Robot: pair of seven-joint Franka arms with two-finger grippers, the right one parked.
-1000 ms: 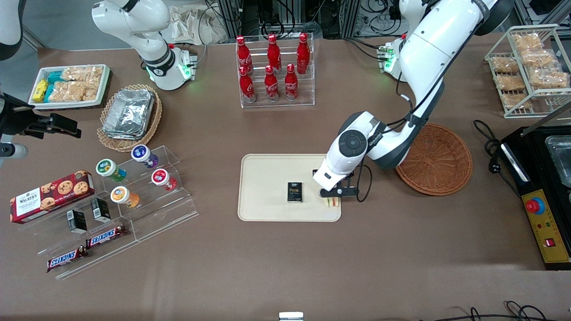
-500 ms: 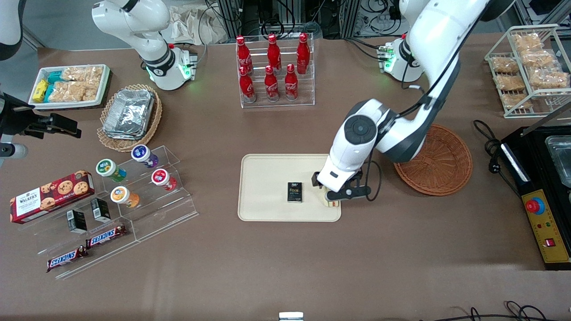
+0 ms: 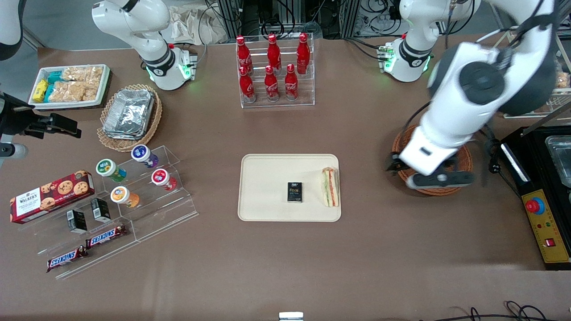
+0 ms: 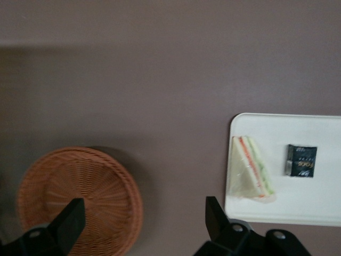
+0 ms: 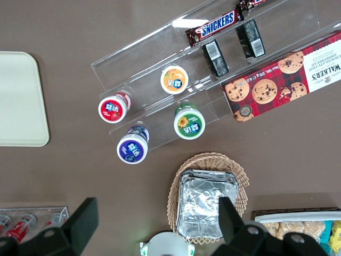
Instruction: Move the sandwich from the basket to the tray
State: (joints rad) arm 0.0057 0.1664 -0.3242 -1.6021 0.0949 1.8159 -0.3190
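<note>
Small black packet [image 3: 295, 192] lies flat near the middle of the tray [image 3: 267, 178] w/ the sandwich [image 3: 330, 187] beside it on the tray's edge strip toward the working arm's end of the surface, cut side w/ orange-red and green layers facing up, nothing touching it. Gripper [image 3: 421, 174] hangs above the basket [image 3: 459, 157], well apart from the tray, jaws spread wide and empty; wrist view shows the fingers [image 4: 72, 221] apart over the basket's rim [image 4: 136, 202] and bare brown surface [image 4: 170, 96]. Basket interior holds no item where visible.
</note>
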